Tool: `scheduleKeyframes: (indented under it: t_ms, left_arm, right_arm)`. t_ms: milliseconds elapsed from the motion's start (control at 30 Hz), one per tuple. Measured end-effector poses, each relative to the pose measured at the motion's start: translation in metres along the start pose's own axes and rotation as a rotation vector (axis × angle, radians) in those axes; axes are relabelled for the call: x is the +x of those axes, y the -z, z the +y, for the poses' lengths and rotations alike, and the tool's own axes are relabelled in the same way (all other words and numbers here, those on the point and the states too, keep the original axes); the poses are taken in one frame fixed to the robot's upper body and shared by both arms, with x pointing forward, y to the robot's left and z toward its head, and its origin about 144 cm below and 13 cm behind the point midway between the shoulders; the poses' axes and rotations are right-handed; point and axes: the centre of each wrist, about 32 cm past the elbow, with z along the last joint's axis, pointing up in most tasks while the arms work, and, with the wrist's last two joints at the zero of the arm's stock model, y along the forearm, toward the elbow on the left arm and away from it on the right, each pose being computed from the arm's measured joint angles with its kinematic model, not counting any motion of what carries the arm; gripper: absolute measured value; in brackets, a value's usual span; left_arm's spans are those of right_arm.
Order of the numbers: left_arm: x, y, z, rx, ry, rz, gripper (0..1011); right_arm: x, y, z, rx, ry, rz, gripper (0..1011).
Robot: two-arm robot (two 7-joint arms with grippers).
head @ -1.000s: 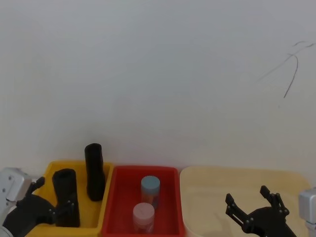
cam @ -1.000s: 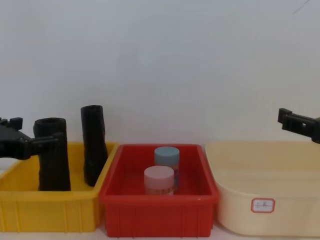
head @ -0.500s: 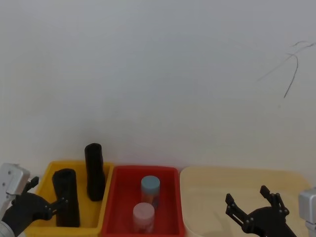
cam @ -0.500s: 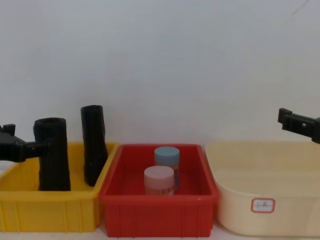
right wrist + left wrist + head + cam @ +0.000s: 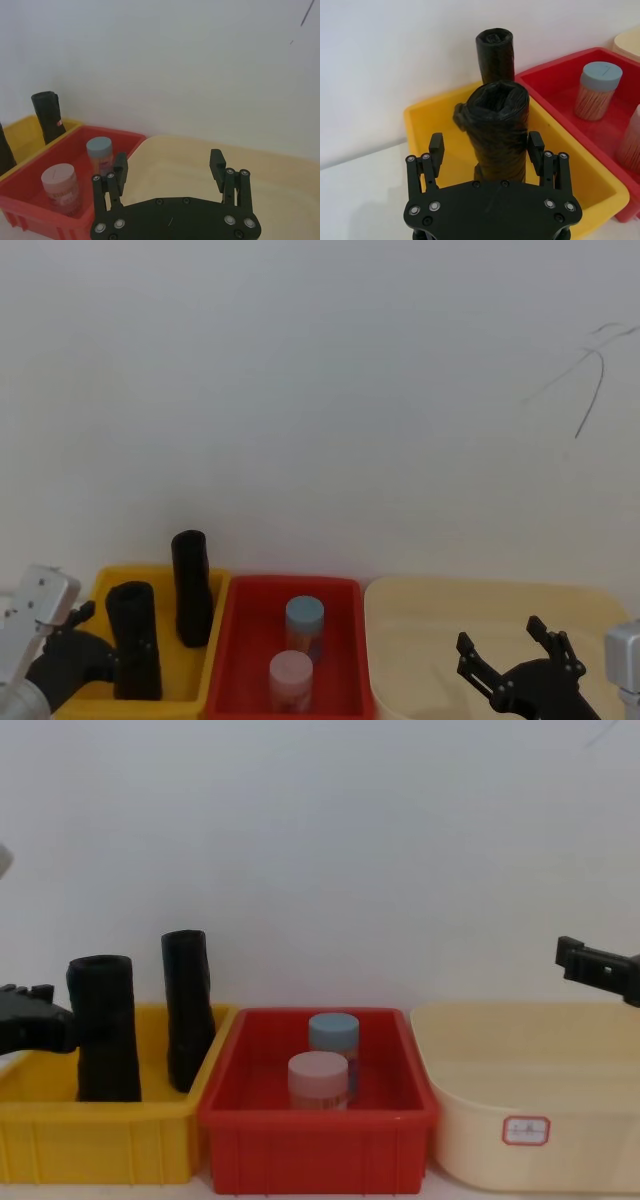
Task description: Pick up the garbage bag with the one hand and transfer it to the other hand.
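Note:
The garbage bag [image 5: 134, 640] is a thick, stubby black roll standing upright in the yellow bin [image 5: 95, 590]. It also shows in the chest view [image 5: 103, 1030] and the left wrist view [image 5: 500, 130]. My left gripper [image 5: 486, 150] is open, its fingers [image 5: 436, 149] spread wider than the roll and level with its near side. From the chest, the left gripper [image 5: 40, 1020] sits just left of the roll. My right gripper [image 5: 510, 660] hangs open and empty over the cream bin [image 5: 520, 1060].
A taller, slimmer black roll [image 5: 190, 585] stands behind the bag in the same yellow bin. The red bin [image 5: 315, 1120] in the middle holds two capped jars, one blue-lidded [image 5: 333, 1030] and one pink-lidded [image 5: 318, 1080]. A white wall rises close behind the bins.
My left gripper has drawn back to the left, off the stubby roll's side, staying open. The roll and the right arm have not moved.

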Motion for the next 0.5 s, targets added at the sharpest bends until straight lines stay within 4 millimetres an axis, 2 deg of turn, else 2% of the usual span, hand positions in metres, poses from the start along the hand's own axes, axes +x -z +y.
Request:
scheduleKeyframes:
  t_ms: [500]
  left_arm:
    - [-0.004, -0.002, -0.024, 0.004, 0.040, 0.011, 1001]
  right_arm:
    - [0.000, 0.000, 0.000, 0.000, 0.000, 0.000, 1000]
